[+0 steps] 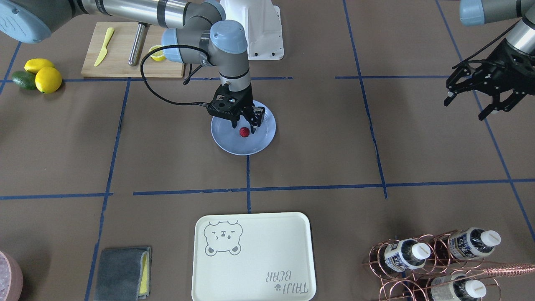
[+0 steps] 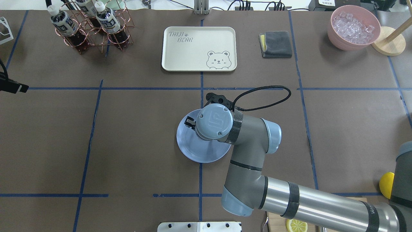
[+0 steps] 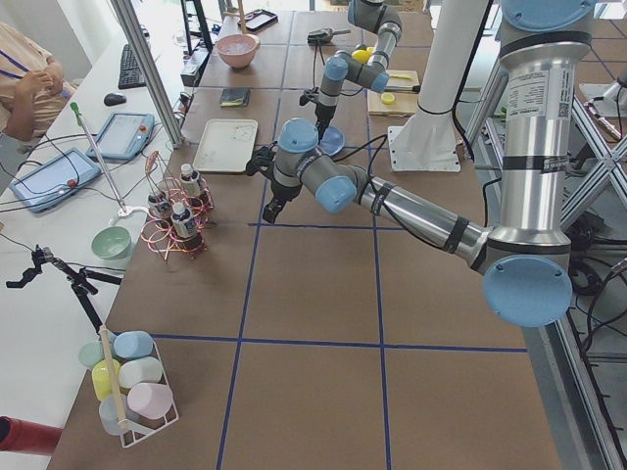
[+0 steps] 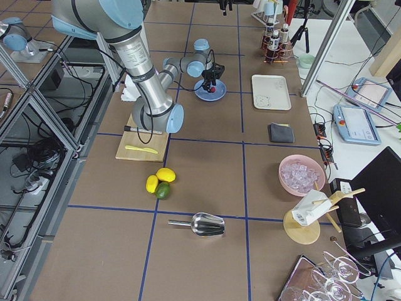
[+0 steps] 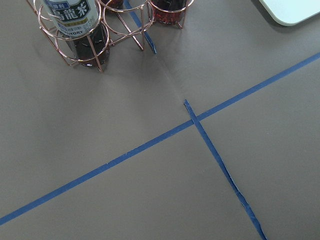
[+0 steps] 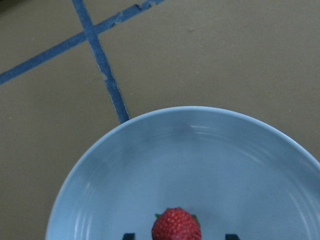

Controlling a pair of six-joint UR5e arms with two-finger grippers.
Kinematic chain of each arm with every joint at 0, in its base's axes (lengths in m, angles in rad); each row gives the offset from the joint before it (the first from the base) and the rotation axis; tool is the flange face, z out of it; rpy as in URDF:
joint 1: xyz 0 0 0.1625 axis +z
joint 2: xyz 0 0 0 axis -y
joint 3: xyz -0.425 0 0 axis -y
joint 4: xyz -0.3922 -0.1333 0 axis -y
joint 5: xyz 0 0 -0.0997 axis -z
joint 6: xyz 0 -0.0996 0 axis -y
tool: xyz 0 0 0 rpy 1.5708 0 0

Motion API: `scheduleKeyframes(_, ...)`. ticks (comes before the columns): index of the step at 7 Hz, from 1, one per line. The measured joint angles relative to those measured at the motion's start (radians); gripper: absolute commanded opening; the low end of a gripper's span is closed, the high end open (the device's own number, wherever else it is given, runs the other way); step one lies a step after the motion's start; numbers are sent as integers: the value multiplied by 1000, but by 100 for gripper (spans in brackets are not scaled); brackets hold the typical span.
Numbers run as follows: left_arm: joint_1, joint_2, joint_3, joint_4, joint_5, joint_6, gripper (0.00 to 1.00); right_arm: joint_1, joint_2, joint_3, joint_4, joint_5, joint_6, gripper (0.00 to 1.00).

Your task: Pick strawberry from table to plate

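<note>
The right arm point(image 2: 257, 151), built of silver tubes and grey joints with pale blue caps, stretched far out and bent at the wrist. Its black two-finger right gripper point(image 1: 244, 124) pointed straight down, jaws parted, with a clear gap between the fingertips point(image 6: 128, 236). The left arm point(image 1: 516, 29), of the same build, kept well off to the side, and its black two-finger left gripper point(image 1: 467, 105) hung in the air, tilted downward with fingers spread wide.
</note>
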Motion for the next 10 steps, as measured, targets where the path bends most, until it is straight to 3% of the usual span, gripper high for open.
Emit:
scheduleKeyframes(1,0,0,0,0,0,0,92,6,-5,21,-9,3,-2,100)
scheduleKeyframes(3,0,1,5,0,0,2,99,39,-68,196,-123,38,-14,100)
scheduleKeyframes(5,-31,1,38,0,-1,62,99,133,-250,456,-211,162,-144,100)
scheduleKeyframes(6,-65,1,62,1,-2,118,99,199,-346,537,-218,234,-234,100)
scheduleKeyframes(8,-144,2,108,7,-4,227,99,388,-538,631,-215,400,-495,100)
scheduleKeyframes(10,-230,0,170,11,-42,348,100,617,-685,640,-214,559,-814,100)
